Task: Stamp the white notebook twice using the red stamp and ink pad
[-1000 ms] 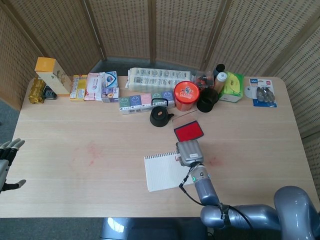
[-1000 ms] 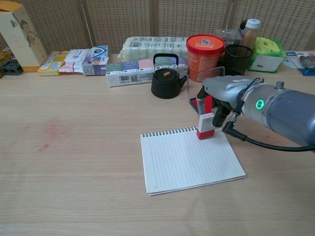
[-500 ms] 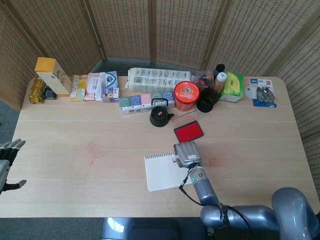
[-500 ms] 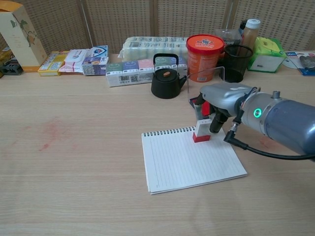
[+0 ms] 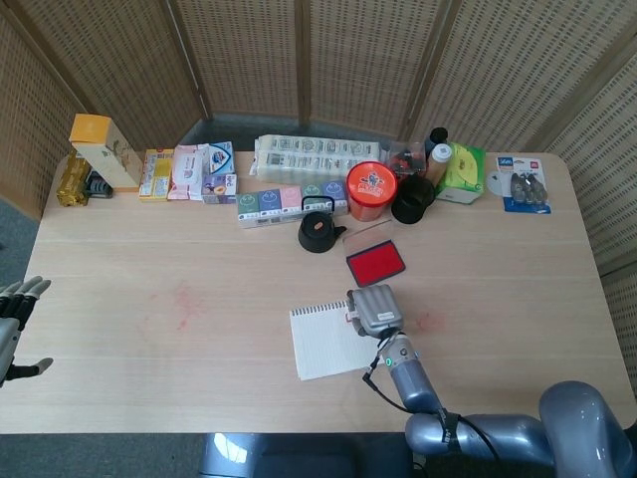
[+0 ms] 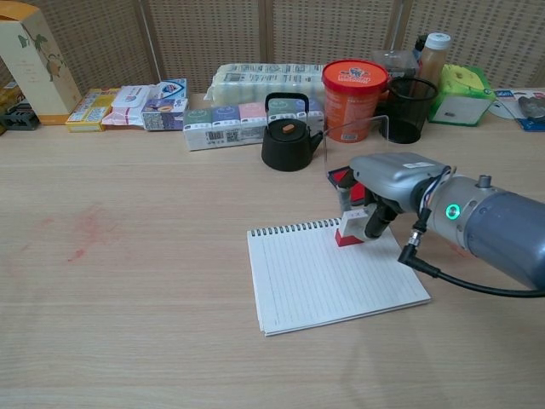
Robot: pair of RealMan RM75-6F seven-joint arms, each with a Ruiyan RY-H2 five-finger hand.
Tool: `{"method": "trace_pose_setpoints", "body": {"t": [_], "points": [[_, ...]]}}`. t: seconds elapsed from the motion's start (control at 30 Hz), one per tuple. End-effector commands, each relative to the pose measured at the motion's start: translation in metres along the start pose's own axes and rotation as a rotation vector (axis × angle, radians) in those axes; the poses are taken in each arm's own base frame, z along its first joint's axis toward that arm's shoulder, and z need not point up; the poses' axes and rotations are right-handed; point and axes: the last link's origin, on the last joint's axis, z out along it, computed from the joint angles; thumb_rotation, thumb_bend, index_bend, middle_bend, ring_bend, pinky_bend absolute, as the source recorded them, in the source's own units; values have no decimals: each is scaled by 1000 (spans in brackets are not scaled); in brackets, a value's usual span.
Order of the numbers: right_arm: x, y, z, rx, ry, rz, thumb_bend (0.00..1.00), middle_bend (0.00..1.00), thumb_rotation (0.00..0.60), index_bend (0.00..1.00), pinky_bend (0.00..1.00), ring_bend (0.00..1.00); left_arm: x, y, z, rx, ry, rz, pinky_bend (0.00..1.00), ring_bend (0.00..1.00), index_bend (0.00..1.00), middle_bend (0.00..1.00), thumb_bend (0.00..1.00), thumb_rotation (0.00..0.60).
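At the far left edge of the counter (image 5: 119,299):
Left hand (image 5: 14,324): off the counter's edge, fingers (image 5: 28,289) spread apart, nothing held; head view only.
Tall box (image 6: 32,60): upright at the back left corner, orange top.
Small packets (image 6: 136,100): in a row along the back, just right of the tall box.
Red smudge (image 6: 85,232): on the bare wood, left of centre.
Long wrapped pack (image 6: 266,82): against the back wall, a row of small boxes (image 6: 247,123) in front of it.
Black kettle (image 6: 288,141): just in front of the small boxes, handle up.
Notebook (image 6: 328,279): flat near the front edge, spiral binding along its far side, lined page facing up.
Stamp (image 6: 351,232): red base pressed on the notebook's far right corner, white upper part pinched in the right hand.
Right hand (image 6: 383,189): over that corner of the notebook, fingers closed around the stamp.
Ink pad (image 5: 375,262): open, red surface up, between the kettle and the right hand, just beyond the notebook.
Orange tub (image 6: 355,87): behind the ink pad, red lid.
Black mesh cup (image 6: 409,109): just right of the tub.
Green packet (image 6: 460,92): right of the cup.
Blue card (image 5: 523,186): at the back right.
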Motion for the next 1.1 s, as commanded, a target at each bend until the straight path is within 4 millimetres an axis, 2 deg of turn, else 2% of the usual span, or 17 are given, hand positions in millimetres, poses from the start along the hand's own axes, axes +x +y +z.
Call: {"method": "trace_pose_setpoints", "body": {"t": [0.03,0.77,1.1], "points": [[-1,2,1,-5,-1,4,518,1000,600,605,1000,1000,0,0,-1,-1,2,-1,3,0,0,0,0,600],[-6,6,4,-29,-18,-2,519,1000,600,605,1000,1000,2,0,-1,-1,8,-6,3,0,0,0,0,600],[11,-1,-7,-14,18,-14,519,1000,600,605,1000,1000,2,0,-2,-5,7,-11,3,0,0,0,0,600]]}}
